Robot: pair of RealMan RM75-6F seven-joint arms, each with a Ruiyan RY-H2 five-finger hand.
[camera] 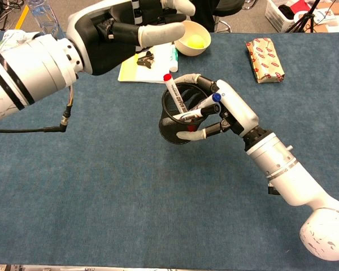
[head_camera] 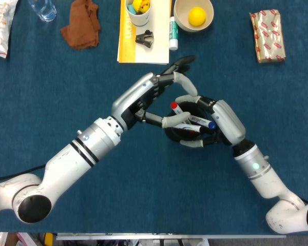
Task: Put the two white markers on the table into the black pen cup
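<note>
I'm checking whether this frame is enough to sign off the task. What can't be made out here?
- Pen cup base: head view, right hand and markers cover it; chest view, mesh hides whether the tips rest on the bottom.
- Blue-capped marker barrel: fingers cover part.
- Marker print: too small.
- Left hand: chest view, top edge cuts off the fingers.

Matt cloth, wire mesh, glossy shells

The desk (camera: 101, 197) wears matt blue cloth; the black pen cup (camera: 175, 121) is wire mesh; the right hand (camera: 226, 113) has glossy white plastic shells.
</note>
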